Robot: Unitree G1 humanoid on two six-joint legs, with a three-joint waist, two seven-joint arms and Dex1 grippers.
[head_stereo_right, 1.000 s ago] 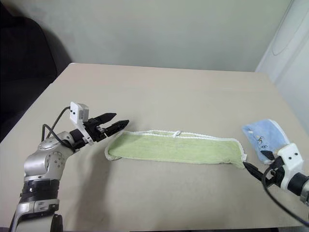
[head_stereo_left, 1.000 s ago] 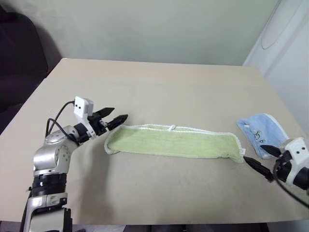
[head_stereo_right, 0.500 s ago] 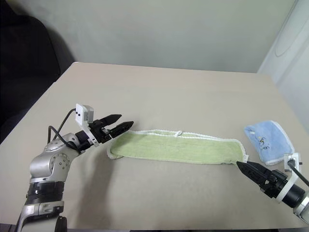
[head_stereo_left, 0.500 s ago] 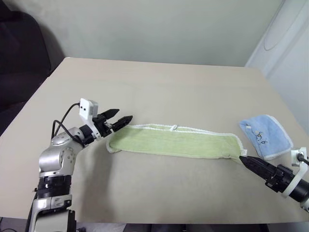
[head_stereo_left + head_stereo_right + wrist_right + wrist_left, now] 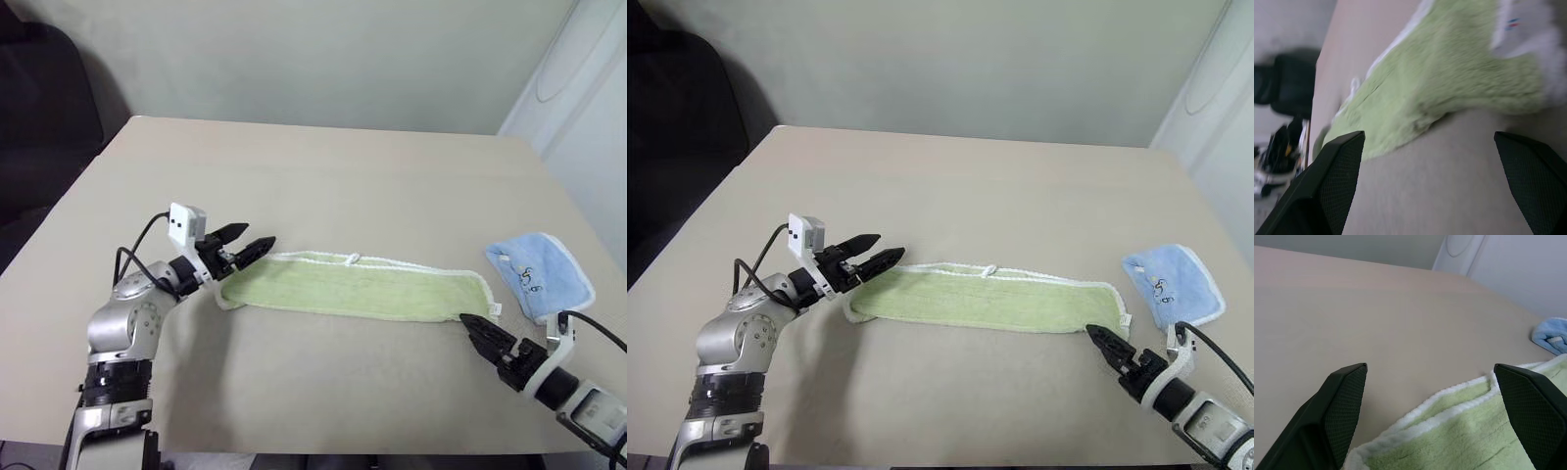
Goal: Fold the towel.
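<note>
The towel (image 5: 353, 289) is a light green terry strip with white edging, lying flat and long across the middle of the table (image 5: 323, 186). Its small white loop (image 5: 348, 258) sits on the far edge. My left gripper (image 5: 257, 236) hovers open just over the towel's left end, pointing along it; in the left wrist view its fingers (image 5: 1344, 401) straddle that white-edged corner (image 5: 1469, 431). My right gripper (image 5: 470, 325) is low over the table, open, with its tips just short of the towel's right end (image 5: 1449, 78). Neither gripper holds anything.
A smaller light blue cloth (image 5: 539, 274) lies folded near the table's right edge, behind my right arm. Bare tabletop stretches beyond and in front of the towel. A dark chair (image 5: 39, 108) stands off the far left corner.
My right gripper has swung left and down from beside the blue cloth to the towel's right end, rolling its wrist over. The left gripper has barely moved.
</note>
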